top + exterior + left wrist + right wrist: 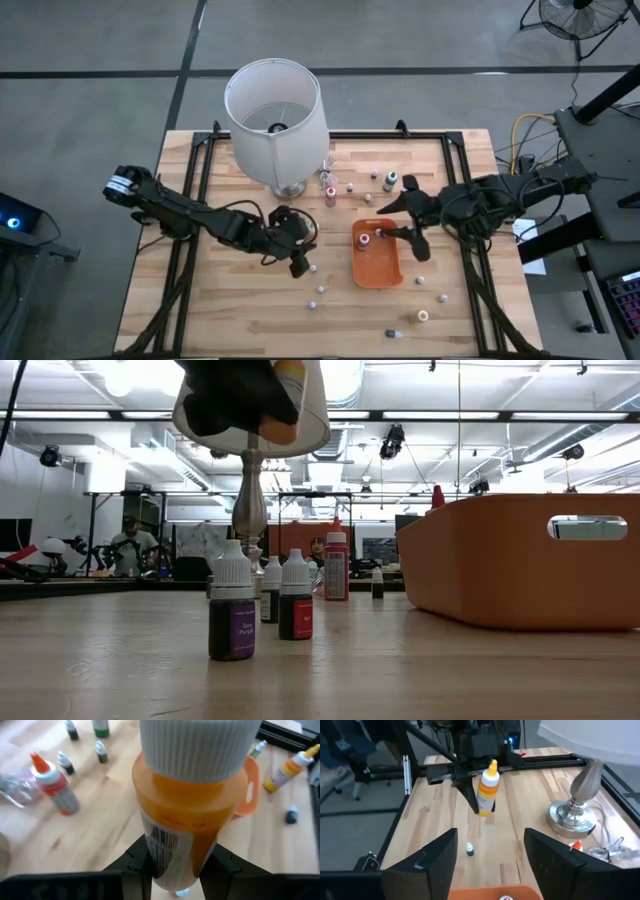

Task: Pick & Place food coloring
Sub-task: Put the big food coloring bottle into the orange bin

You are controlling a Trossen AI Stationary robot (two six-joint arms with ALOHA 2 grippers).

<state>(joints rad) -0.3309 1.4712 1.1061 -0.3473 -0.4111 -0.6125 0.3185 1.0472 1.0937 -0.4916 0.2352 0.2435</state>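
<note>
Orange food coloring bottle (190,820) clamped in left hand (297,262), apparently above the table (230,300).

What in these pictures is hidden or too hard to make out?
- Left wrist view: the orange bottle in the left claw fills the frame; its tip is cut off by the top edge.
- Low view: the orange tray wall hides its contents.
- High view: the small bottles' labels are too tiny to read.
- Right wrist view: the lamp shade is cut off.

Tiny capped food coloring bottles (390,181) scattered, upright, tabletop
</note>
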